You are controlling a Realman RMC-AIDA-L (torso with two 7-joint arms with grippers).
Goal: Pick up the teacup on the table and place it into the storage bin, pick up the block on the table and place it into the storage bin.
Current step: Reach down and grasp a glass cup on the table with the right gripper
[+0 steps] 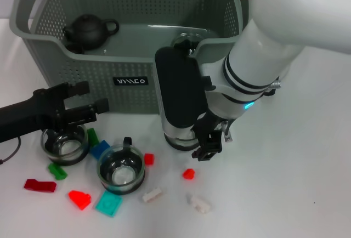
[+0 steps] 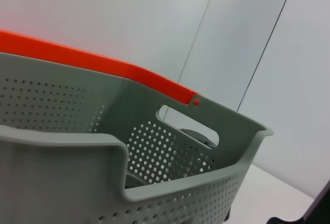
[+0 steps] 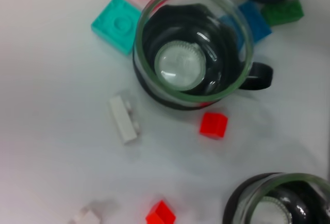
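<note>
White tabletop (image 1: 307,183) up front, grey storage bin (image 1: 82,73) at twelve o'clock with a black teapot (image 1: 88,30) sitting inside it.

The left gripper (image 1: 90,98) reaches in from nine o'clock, jaws spread wide and holding nothing, poised just in front of the bin's wall. A glass teacup (image 1: 64,143) sits on the table at seven o'clock from those tips, close underneath, so the left arm is clearly the nearer one for it. A straight drop is not enough: the hand must shift toward the cup and turn downward.

A second teacup (image 1: 120,169), black handle turned toward the bin, stands between the two arms: five o'clock from the left gripper, eight o'clock from the right gripper (image 1: 211,142).

The right gripper hangs low beside a third glass teacup (image 1: 178,101) standing just before the bin. How wide that gripper stands I cannot tell.

Its nearest block is the small red block (image 1: 189,173), on the table just below it at seven o'clock, nothing touching it. Two white blocks (image 1: 152,194) lie farther toward six o'clock, and a teal block (image 1: 108,203) lies by the handled cup.
</note>
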